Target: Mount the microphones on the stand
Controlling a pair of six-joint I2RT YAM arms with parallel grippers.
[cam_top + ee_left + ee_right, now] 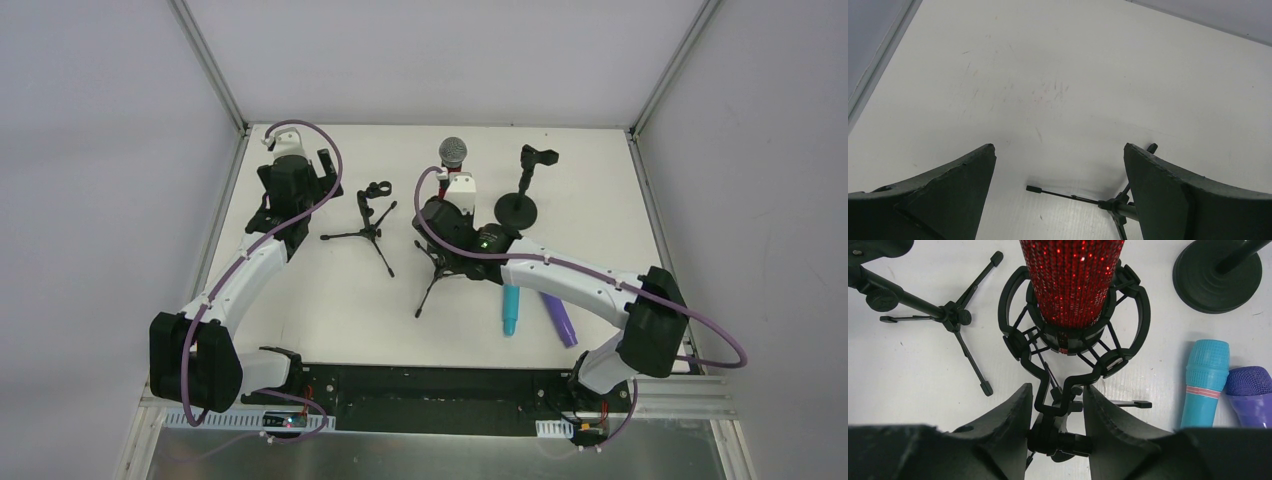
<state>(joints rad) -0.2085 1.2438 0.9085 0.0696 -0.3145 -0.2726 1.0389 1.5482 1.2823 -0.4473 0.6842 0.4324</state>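
Red mic: we see it (1071,280) standing upright in the ring of the mount (1015,300) on the middle stand (430,288). Its silver head is up and its sparkly red body passes down through the ring.
Right gripper: it (1056,390) reaches in high at the near side of that stand. One finger sits on each side of the mount's bent neck and the knob under it. The gap is narrow, and we cannot tell whether the fingers press on the neck or only flank it.
Cyan mic: it (1204,385) lies flat on the table (320,300), right of the middle stand, with a pink ring below its head. In the top view the right forearm crosses over it.
Purple mic: it (1253,395) lies just right of the cyan mic. The two heads are side by side, and the bodies spread apart toward the near edge.
Left gripper: we see it (1059,147) spread wide with nothing between the fingers, over bare table at the far left.
Left stand: this tripod (370,232) stands between the left gripper and the middle stand. In the left wrist view it shows low, by the right-hand finger.
Round stand: it (518,208) is upright on its disc base at the far right, just right of the red mic.
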